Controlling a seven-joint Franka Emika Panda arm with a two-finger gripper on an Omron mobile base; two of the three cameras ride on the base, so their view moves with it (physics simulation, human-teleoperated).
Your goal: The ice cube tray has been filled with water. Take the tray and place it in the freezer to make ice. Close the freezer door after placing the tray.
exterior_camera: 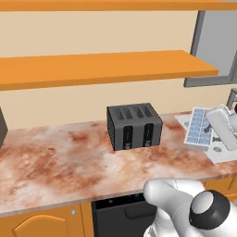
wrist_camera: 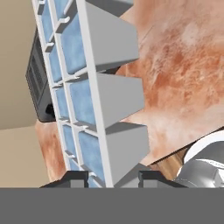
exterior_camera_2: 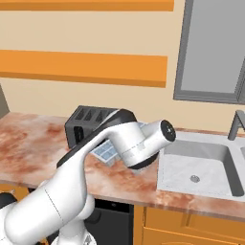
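The ice cube tray [wrist_camera: 83, 87], pale blue with a white rim and a grid of square cells, runs from between my fingertips up to the top of the hand view. My gripper [wrist_camera: 111, 179] is shut on its near edge, one dark fingertip [wrist_camera: 76, 178] on each side. In the left base view the tray [exterior_camera: 199, 126] hangs tilted just above the counter's right end, with the gripper [exterior_camera: 214, 128] at its right edge. From the right base view a corner of the tray [exterior_camera_2: 106, 153] peeks out behind my forearm. The freezer and its door are out of view.
A black toaster [exterior_camera: 134, 126] stands mid-counter, just left of the tray, on the marbled red counter [exterior_camera: 60, 162]. A white sink [exterior_camera_2: 201, 167] with a grey tap [exterior_camera_2: 235, 123] lies to the right. Orange shelves [exterior_camera: 102, 67] hang above. A grey-framed window [exterior_camera_2: 213, 52] sits over the sink.
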